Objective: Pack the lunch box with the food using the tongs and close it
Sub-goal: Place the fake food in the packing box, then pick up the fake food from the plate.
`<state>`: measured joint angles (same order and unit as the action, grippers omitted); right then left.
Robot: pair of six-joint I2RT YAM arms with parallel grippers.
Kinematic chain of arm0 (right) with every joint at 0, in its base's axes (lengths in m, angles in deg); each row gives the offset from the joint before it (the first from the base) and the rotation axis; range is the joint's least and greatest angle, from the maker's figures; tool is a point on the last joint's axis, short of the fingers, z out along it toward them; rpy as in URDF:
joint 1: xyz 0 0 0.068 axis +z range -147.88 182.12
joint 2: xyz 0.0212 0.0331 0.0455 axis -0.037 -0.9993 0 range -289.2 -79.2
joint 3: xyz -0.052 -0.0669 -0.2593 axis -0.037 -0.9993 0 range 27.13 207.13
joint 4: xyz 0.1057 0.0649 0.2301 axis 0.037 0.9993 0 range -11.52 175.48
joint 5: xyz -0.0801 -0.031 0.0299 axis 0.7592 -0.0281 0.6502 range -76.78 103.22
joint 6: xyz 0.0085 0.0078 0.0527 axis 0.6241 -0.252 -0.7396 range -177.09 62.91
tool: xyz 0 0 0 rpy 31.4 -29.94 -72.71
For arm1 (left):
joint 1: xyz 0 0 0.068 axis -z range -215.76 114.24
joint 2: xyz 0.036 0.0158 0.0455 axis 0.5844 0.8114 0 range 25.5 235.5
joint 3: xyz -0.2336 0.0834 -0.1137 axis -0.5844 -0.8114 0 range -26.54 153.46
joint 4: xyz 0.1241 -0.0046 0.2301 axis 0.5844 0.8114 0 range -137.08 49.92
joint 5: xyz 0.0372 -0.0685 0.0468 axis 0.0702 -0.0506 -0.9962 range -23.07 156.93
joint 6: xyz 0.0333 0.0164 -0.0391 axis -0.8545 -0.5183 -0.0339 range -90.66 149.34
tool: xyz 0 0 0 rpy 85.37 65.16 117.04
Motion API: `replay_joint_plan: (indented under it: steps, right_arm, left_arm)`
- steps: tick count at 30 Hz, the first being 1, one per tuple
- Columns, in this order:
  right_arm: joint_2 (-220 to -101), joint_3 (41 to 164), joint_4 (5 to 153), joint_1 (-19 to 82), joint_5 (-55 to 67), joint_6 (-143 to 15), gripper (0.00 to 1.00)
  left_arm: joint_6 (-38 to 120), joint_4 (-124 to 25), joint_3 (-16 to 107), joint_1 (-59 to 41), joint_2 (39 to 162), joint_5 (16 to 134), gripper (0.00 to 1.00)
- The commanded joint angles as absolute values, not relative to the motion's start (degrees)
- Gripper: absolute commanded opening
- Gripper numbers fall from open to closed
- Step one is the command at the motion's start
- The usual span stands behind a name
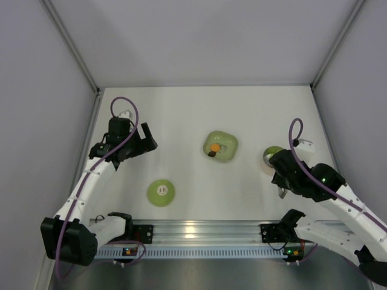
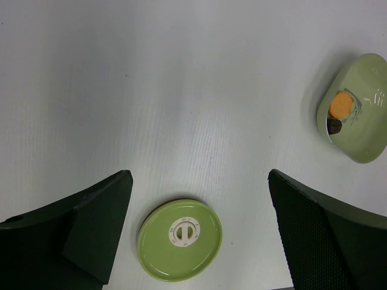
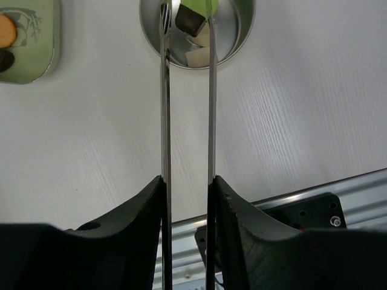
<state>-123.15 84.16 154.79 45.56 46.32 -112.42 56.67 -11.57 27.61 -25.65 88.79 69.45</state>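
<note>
**A chunk may ride back out on the tongs**

The right gripper (image 3: pixel 187 181) is clamped on the long thin silver metal tongs (image 3: pixel 164 109), its fingers pressing the two slim arms from outside. The tips hang over the small round lunch box (image 3: pixel 236 36), shiny steel inside, which stands at the right of the table. A dark brown chunk (image 3: pixel 190 22) sits between the tips, above whitish chunks (image 3: pixel 197 55) on the tub floor. Whether it is pinched or free I cannot tell. If it clings to a tip, lifting away could drag it over the rim. A tip catching the wall could shove or tip the tub.

On the light-green rounded-square dish (image 2: pixel 363 142) in the middle lie an orange chunk (image 2: pixel 340 104) and another dark piece (image 2: pixel 334 127). Both are small and likely to squirt from such slim tips.

The left gripper (image 2: pixel 199 178) stands wide open, holding nothing, above the round light-green lid (image 2: pixel 179 240). The lid lies near and left of the dish, well apart from the tub, so carrying it across risks crowding the right arm.
</note>
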Motion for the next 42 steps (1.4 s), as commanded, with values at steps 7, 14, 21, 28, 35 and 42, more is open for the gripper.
replay_joint_plan:
  steps: [7,14,21,28,35,42]
  right_arm:
    - [-123.85,84.6,160.48,45.71,48.29,-112.02,0.43]
    - [-127.62,91.1,158.38,45.71,47.76,-107.11,0.43]
    - [-134.74,97.87,146.1,45.62,41.19,-98.58,0.42]
    - [-144.85,100.6,135.09,45.71,33.8,-92.78,0.4]
    - [-155.13,102.62,125.51,45.71,28.16,-90.58,0.39]
    - [-162.61,102.54,120.24,46.06,23.51,-89.79,0.39]
  left_arm:
    - [56.68,-14.56,27.77,-25.39,88.7,69.21,0.99]
    - [56.68,-14.56,27.86,-25.39,88.87,69.21,0.99]
    - [56.59,-14.38,27.77,-25.39,88.52,68.68,0.99]
    - [56.5,-14.47,27.77,-25.39,88.61,68.51,0.99]
    - [56.5,-14.38,27.77,-25.39,88.69,68.33,0.99]
    - [56.5,-14.29,27.69,-25.39,88.7,68.24,0.99]
